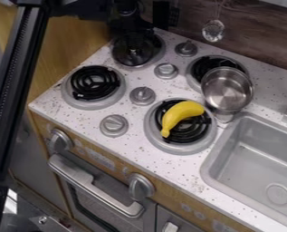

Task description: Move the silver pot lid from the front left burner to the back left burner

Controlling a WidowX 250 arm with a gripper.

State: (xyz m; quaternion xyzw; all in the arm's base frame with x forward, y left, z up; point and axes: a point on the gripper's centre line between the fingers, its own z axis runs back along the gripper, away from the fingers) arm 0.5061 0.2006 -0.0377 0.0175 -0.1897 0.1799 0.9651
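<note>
The black gripper (132,34) hangs at the top of the view, over the back left burner (156,55); its dark shape blends with the burner, and whether it touches the burner cannot be told. A yellow banana (180,115) lies across the black coil of the front right burner (193,148). Behind it and to the right, a small metal pot (227,89) stands at the front edge of the back right burner (197,68), partly over it. The gripper is apart from both the banana and the pot.
The front left burner (94,83) has a bare coil. Several grey knobs (142,95) rise between the burners. A grey sink (254,158) is at the right. A clear utensil (213,31) hangs by the back wall. Black rails line the left side.
</note>
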